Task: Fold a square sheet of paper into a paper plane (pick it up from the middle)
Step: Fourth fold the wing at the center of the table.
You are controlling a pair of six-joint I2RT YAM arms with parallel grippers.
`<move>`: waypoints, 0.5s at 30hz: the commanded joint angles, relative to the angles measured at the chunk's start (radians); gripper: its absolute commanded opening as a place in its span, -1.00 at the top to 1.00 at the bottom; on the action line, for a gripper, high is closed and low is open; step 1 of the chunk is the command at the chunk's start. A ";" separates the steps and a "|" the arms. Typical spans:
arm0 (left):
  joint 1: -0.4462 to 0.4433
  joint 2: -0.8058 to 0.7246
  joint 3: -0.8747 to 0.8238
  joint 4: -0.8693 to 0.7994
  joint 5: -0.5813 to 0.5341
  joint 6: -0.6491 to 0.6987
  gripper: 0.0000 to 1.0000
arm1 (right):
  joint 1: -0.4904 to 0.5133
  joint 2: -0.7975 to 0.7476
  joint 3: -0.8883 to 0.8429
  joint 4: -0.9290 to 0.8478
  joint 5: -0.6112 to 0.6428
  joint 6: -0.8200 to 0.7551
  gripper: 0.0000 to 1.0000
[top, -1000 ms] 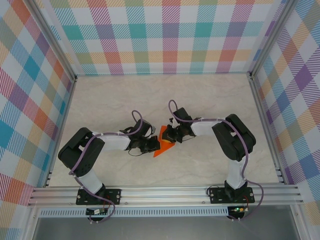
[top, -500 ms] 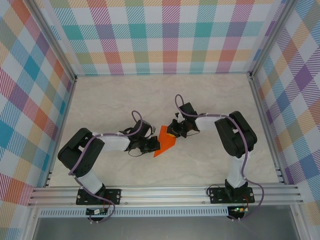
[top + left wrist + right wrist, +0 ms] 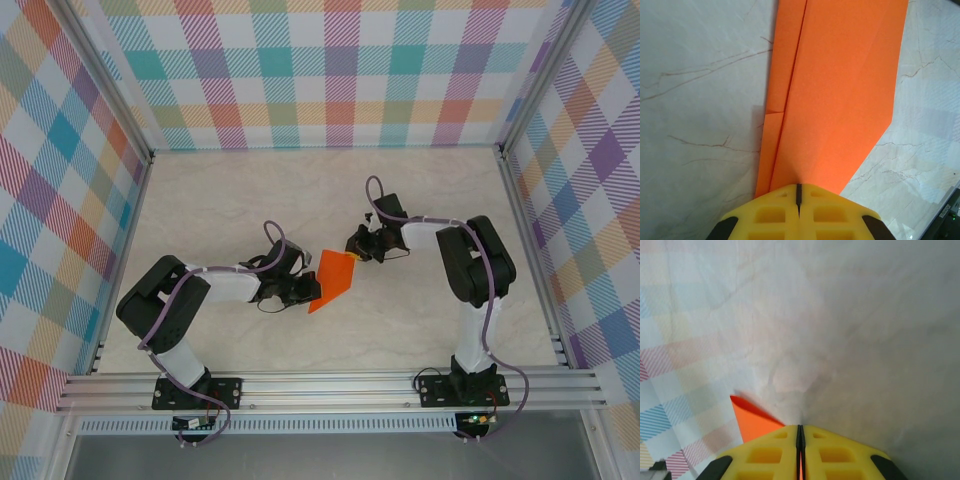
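Note:
The square sheet of paper (image 3: 335,279) is bright orange and creased into a narrow shape that tapers to a point at its near end. It lies low over the middle of the marble table. My left gripper (image 3: 312,290) is shut on its near left part. In the left wrist view the yellow fingers (image 3: 765,215) meet on the paper (image 3: 840,90), whose layered folds run away from them. My right gripper (image 3: 356,246) is nearly shut on the far right corner. In the right wrist view an orange sliver shows between the fingers (image 3: 840,455), and a paper corner (image 3: 752,422) sticks out to the left.
The marble tabletop (image 3: 250,200) is fenced by aluminium rails (image 3: 330,385) in front and plaid walls (image 3: 320,70) on the other sides. Both arm bases stand at the near edge. Bare table stretches behind and to both sides of the grippers.
My right gripper has moved away to the far right with its corner of the paper, spreading the sheet out wider. The left gripper has kept its place and its grip.

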 commanded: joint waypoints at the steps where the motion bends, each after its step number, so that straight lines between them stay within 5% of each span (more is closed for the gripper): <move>1: -0.003 0.086 -0.064 -0.174 -0.150 0.029 0.99 | -0.020 0.035 0.036 -0.040 0.034 -0.042 0.79; 15: -0.002 0.084 -0.052 -0.181 -0.144 0.031 0.98 | -0.001 -0.124 -0.006 -0.013 -0.042 -0.015 0.77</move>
